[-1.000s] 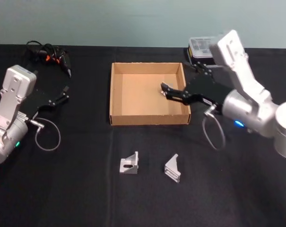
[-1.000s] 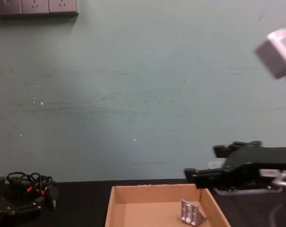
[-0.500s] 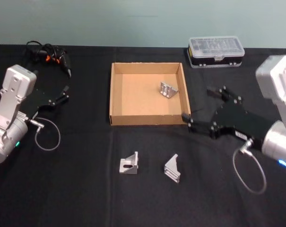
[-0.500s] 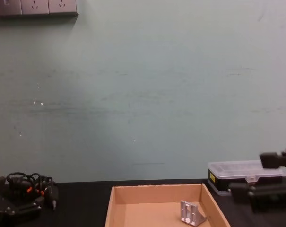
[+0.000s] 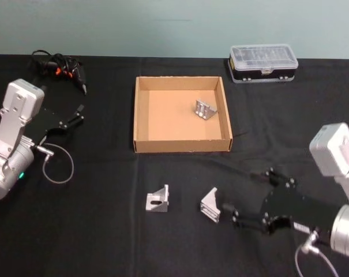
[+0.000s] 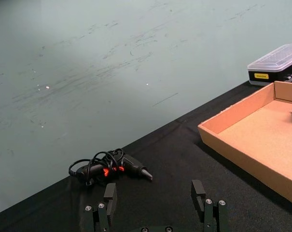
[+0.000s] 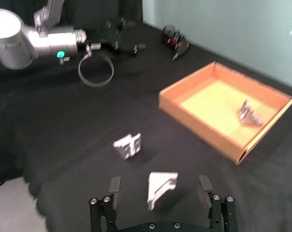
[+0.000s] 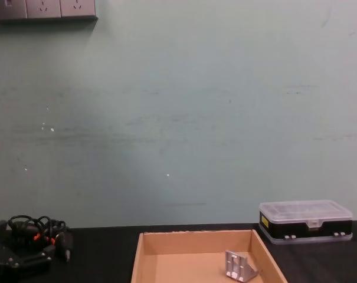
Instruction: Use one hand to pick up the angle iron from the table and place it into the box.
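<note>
Right gripper (image 5: 237, 192), jaws apart and empty, faces the angle iron (image 7: 161, 188) lying on the table (image 5: 105, 242) just ahead of it; box (image 5: 180, 145) well beyond. Hazard: an off-centre close knocks the iron aside. Left gripper (image 6: 154, 195) parked, spread, far off.

No readable text anywhere. Small yellow label (image 6: 261, 76) on the front of the plastic case (image 6: 278, 60), too tiny to make out.

Silver-grey boxy shells cover my left arm (image 5: 14, 130) and right arm (image 5: 338, 158); my left claw (image 5: 79, 114) and right claw (image 5: 239, 193) are black, silver-screwed.
</note>
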